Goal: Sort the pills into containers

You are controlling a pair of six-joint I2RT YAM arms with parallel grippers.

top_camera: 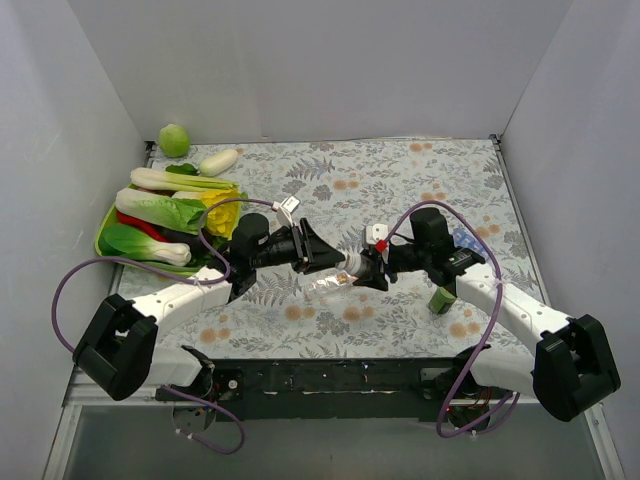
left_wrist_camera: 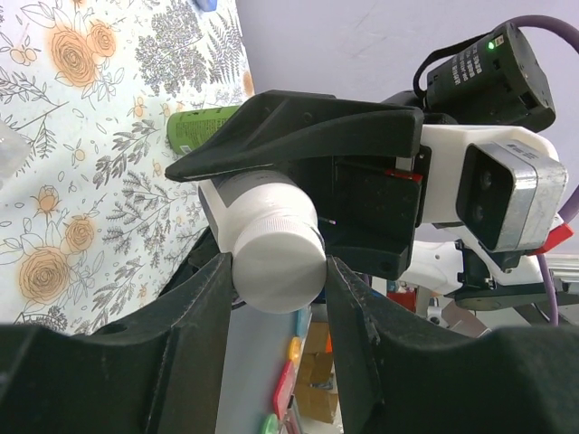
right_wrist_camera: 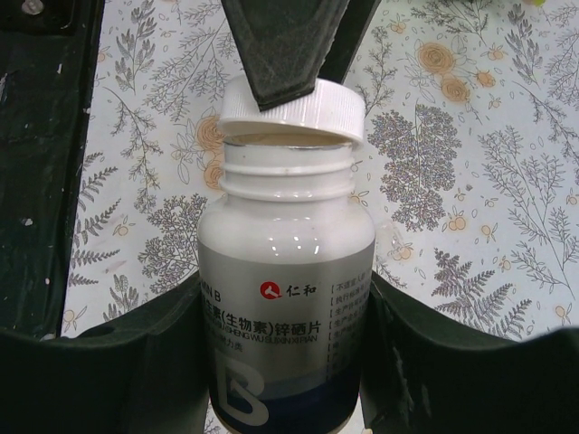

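The left hand is pressed together on the cap of a white pill bottle, one finger on each side of it. The right hand is clamped around the bottle's body, its fingers spread to that width. It holds the bottle off the bench with the neck toward the left hand.

Only the right wrist view shows how the cap sits. It lies tilted over the bottle's mouth, the neck threads bare beneath it, with one of the left fingers across its top. That view also gives the label: a red mark and printed characters above a blue band. The left wrist view shows the cap end-on and round, with the right hand's black fingers reaching along the bottle behind it. From above, only a white scrap shows between the two hands.

The top view best shows the clear pill-box strip. It lies on the bench just below the meeting hands, toward the arm bases, and neither hand touches it. A small green bottle sits beside the right forearm. A blue strip peeks out behind that arm. Well off to the left hand's outer side is a green tray of vegetables.

The bench wears a cloth of grey leaves and orange blooms. Plain white walls close it in on three sides.
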